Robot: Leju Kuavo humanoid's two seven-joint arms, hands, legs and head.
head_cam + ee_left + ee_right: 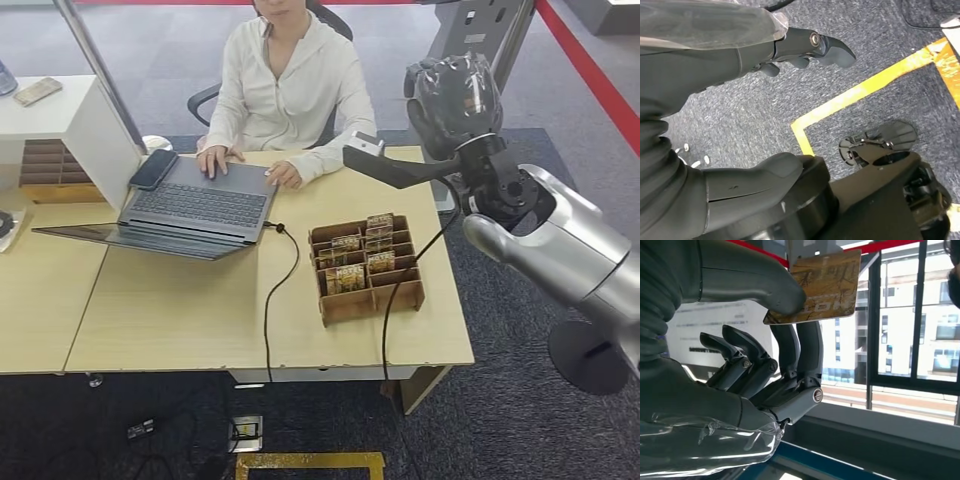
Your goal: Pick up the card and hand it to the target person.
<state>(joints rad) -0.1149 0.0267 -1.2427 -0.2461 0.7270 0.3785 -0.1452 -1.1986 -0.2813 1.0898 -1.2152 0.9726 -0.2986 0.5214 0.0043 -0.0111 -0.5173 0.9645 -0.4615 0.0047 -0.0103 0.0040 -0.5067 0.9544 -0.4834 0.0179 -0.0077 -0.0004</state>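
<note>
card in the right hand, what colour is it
Golden brown with dark line artwork, the card pinched by the right hand; clearest in the right wrist view.

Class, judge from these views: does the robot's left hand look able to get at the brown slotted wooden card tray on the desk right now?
Probably not: the left hand hangs low over the grey carpet beside the yellow floor tape, while the brown slotted wooden card tray sits up on the desk.

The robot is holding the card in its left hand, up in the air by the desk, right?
Not quite: the right hand pinches the card, as the right wrist view shows. The left hand hangs over the floor, holding nothing.
</note>
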